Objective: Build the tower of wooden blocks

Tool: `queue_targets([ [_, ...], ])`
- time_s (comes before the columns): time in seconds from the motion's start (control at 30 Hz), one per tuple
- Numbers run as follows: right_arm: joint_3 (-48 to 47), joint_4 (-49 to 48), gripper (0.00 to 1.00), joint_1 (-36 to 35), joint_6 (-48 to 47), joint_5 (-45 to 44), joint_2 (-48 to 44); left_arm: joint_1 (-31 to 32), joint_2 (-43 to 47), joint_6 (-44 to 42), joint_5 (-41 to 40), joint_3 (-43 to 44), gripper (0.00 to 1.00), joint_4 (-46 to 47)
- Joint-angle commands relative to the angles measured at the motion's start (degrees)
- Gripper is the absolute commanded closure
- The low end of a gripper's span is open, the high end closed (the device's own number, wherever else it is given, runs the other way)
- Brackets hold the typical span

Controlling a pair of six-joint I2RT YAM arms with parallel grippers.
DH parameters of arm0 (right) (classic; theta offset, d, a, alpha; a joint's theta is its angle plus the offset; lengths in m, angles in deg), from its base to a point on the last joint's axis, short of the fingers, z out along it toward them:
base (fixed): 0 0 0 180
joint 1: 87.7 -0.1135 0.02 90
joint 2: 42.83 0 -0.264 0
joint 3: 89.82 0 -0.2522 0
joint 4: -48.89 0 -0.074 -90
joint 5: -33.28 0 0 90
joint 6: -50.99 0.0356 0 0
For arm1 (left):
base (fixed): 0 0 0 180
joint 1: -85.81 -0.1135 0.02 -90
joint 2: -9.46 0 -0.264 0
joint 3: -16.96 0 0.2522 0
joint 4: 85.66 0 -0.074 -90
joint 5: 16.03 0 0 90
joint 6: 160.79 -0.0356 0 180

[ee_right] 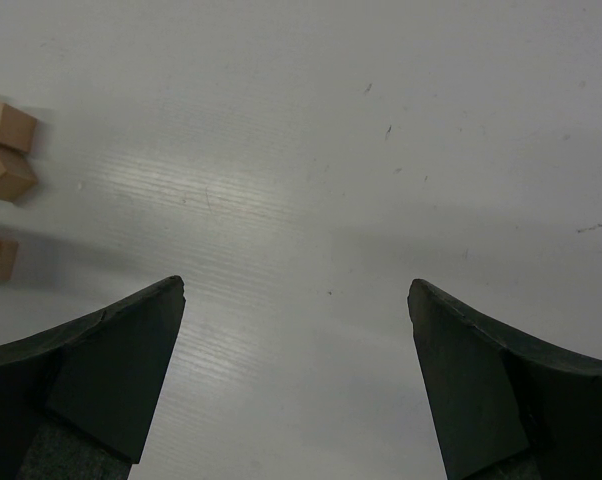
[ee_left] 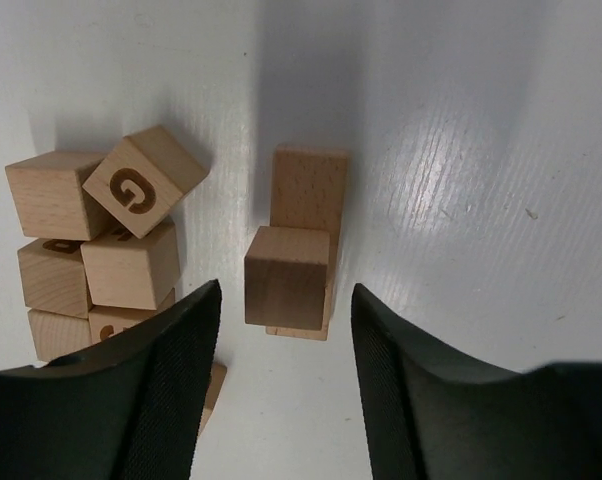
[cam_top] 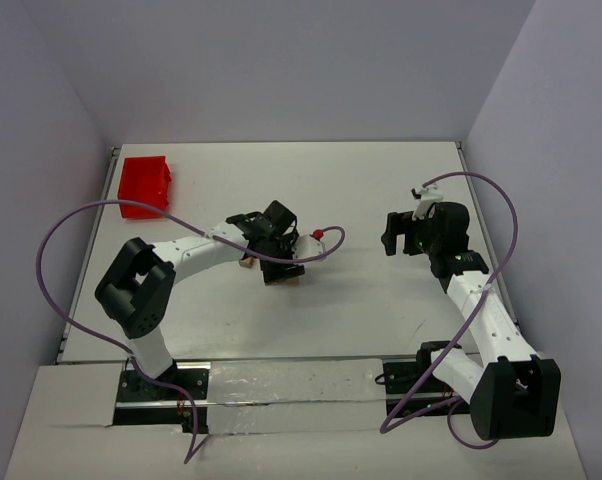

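Note:
In the left wrist view a plain tan cube (ee_left: 289, 275) sits on top of another block whose edge shows just under it, and the rest of that block (ee_left: 309, 190) shows right behind. My left gripper (ee_left: 287, 300) is open, with a finger on either side above this small stack, holding nothing. A pile of several loose cubes lies to the left, one printed with a G (ee_left: 141, 185). In the top view the left gripper (cam_top: 279, 262) hangs over the blocks (cam_top: 293, 278) at mid-table. My right gripper (cam_top: 393, 232) (ee_right: 296, 290) is open and empty over bare table.
A red plastic bin (cam_top: 144, 186) stands at the far left corner. A small red ball (cam_top: 319, 234) sits on the left arm's cable by the gripper. Several cubes (ee_right: 1, 170) show at the left edge of the right wrist view. Walls enclose the white table (cam_top: 361, 190).

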State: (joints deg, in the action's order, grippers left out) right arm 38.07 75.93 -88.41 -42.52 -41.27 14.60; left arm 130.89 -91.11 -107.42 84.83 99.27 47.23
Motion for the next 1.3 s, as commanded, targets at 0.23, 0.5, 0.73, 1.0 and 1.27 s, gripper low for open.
queue_targets([
  [0.23,-2.96,-0.62,0.00,0.27,0.43,-0.24,0.57,0.45,4.07,0.24,2.76,4.57,0.01,-3.57],
  [0.5,-3.05,-0.71,0.00,0.34,0.52,-0.32,1.10,-0.55,18.01,3.05,2.30,7.26,0.01,-5.18],
  [0.73,-2.93,-0.74,0.00,0.27,0.52,-0.76,0.99,-5.78,27.57,11.14,-2.45,-0.79,0.01,3.35],
  [1.0,-3.07,-0.08,0.00,0.27,0.43,-0.87,1.30,-18.65,21.49,20.76,0.87,0.86,0.17,-0.95],
  [1.27,-3.22,0.12,0.00,0.34,0.08,-0.90,1.87,-18.71,22.70,27.31,-13.59,-9.62,0.13,9.33],
])
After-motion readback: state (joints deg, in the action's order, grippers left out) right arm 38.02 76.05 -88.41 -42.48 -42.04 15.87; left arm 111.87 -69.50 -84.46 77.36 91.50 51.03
